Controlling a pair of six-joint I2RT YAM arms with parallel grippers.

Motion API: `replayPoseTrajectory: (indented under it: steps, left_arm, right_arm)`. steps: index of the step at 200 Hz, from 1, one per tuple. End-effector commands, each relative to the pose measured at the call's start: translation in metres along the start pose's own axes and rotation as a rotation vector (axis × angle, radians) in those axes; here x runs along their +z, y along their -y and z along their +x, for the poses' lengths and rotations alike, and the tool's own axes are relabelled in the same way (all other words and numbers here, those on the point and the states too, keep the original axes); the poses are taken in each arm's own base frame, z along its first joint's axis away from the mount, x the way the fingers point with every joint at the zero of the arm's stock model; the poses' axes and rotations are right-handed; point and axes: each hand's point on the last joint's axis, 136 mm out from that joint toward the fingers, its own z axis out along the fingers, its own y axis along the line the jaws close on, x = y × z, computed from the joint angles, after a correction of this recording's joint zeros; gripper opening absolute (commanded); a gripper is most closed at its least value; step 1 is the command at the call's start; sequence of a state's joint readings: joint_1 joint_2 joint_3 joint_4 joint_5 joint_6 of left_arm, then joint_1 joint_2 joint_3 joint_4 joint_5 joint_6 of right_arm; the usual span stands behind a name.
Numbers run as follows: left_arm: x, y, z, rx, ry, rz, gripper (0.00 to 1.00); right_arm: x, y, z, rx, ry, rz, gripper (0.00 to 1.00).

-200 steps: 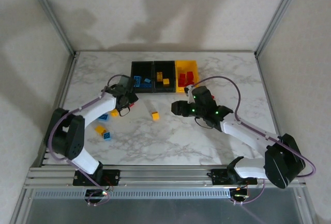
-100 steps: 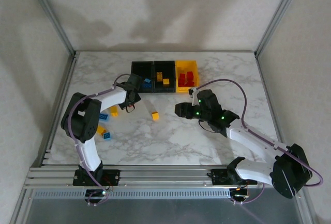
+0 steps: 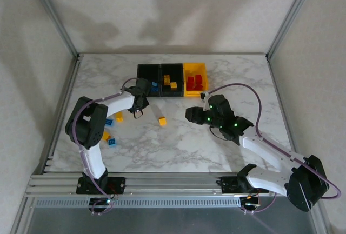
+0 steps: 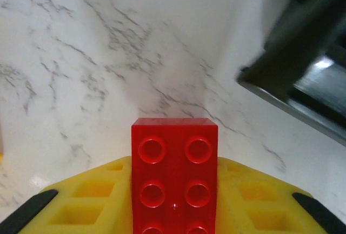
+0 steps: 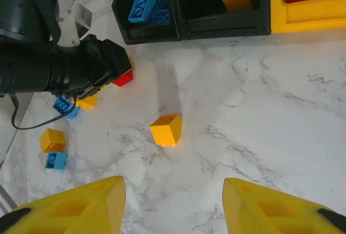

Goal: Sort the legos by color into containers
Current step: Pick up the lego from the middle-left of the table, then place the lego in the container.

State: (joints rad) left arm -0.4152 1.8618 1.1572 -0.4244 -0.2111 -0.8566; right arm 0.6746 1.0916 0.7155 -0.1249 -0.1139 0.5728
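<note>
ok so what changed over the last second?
The left arm swung right toward the black bin with blue legos, and the left fingers closed on the red lego. The right arm eased slightly back to the right, right fingers open and empty. The bins, their contents and the loose yellow lego stayed put.

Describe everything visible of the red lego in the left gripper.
The red lego is a glossy plastic brick, two studs wide, three rows showing. The shut left gripper clamps its sides between yellow fingers. It is near the black bin of blue legos; contact with the marble table is unclear.
</note>
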Motion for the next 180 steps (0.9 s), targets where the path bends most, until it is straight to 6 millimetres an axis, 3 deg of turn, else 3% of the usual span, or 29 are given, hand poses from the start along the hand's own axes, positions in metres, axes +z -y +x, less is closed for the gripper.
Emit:
replayPoseTrajectory:
  steps: [1, 54, 92, 136, 180]
  left_arm:
    - [-0.028, 0.018, -0.003, 0.05, 0.036, 0.036, 0.31]
    - [-0.078, 0.1, 0.004, 0.133, 0.06, 0.214, 0.3]
    - [-0.101, 0.165, 0.012, 0.175, 0.056, 0.335, 0.3]
    - [-0.11, 0.231, 0.024, 0.207, 0.04, 0.479, 0.3]
    - [-0.099, 0.285, 0.039, 0.243, 0.014, 0.563, 0.3]
  right_arm:
    - [-0.009, 0.016, -0.001, 0.043, 0.037, 0.056, 0.5]
    - [-0.035, 0.041, -0.01, 0.126, 0.121, 0.118, 0.51]
    - [-0.05, 0.063, -0.005, 0.202, 0.162, 0.19, 0.51]
    - [-0.066, 0.073, 0.0, 0.244, 0.201, 0.215, 0.54]
    - [-0.068, 0.078, 0.01, 0.27, 0.192, 0.221, 0.54]
